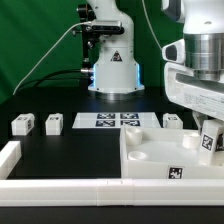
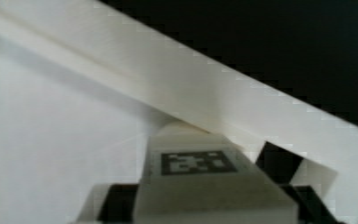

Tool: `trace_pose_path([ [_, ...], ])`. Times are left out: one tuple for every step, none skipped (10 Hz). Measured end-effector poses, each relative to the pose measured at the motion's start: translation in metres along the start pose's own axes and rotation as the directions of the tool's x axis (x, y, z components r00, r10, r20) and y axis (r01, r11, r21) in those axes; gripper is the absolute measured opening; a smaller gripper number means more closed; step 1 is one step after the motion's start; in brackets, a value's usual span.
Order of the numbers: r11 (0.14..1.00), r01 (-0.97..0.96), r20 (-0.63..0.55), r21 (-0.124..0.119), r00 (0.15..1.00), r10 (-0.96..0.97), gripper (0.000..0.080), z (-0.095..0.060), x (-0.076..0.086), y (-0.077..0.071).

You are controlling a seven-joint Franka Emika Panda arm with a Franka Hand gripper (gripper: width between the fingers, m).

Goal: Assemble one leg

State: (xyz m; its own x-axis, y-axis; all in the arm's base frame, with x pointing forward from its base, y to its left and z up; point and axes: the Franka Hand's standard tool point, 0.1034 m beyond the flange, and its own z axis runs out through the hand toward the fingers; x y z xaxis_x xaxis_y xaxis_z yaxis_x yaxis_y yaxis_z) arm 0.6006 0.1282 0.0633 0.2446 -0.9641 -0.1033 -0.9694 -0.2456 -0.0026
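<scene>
One leg (image 1: 211,139), clamped between the fingers (image 2: 291,168), set in the tray (image 1: 150,152) corner, seemingly being screwed in.

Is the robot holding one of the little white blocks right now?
Yes. The tool is shut on a leg in the tray; the wrist view shows its tagged face between the fingers.

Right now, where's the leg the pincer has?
In the exterior view the leg is at the far right, in the pincer, standing in the tray's corner, with another loose leg behind it.
</scene>
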Motion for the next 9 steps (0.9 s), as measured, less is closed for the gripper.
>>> trace_pose_path([
  [0.997, -0.08, 0.001, 0.0, 0.997, 0.08, 0.0294, -0.0001, -0.0003, -0.0001],
  [0.991, -0.131, 0.001, 0.0, 0.991, 0.131, 0.0294, 0.0, -0.0007, -0.0001],
  [0.99, -0.144, 0.001, 0.0, 0.99, 0.144, 0.0317, 0.0001, -0.0005, 0.0],
  [0.992, -0.127, 0.001, -0.001, 0.992, 0.127, 0.0317, 0.0006, -0.0009, 0.0003],
  [0.993, -0.114, 0.001, -0.001, 0.993, 0.114, 0.0511, 0.0006, -0.0012, 0.0003],
  [0.999, -0.041, 0.001, -0.001, 0.999, 0.041, 0.0511, 0.0007, -0.0012, 0.0004],
  [0.999, -0.035, 0.001, -0.001, 0.999, 0.035, 0.0636, 0.0007, -0.0018, 0.0003],
  [1.0, 0.012, 0.0, -0.002, 1.0, -0.012, 0.0636, 0.0008, -0.0017, 0.0004],
  [0.988, 0.155, -0.001, -0.003, 0.988, -0.155, 0.0636, 0.001, -0.0014, 0.0005],
])
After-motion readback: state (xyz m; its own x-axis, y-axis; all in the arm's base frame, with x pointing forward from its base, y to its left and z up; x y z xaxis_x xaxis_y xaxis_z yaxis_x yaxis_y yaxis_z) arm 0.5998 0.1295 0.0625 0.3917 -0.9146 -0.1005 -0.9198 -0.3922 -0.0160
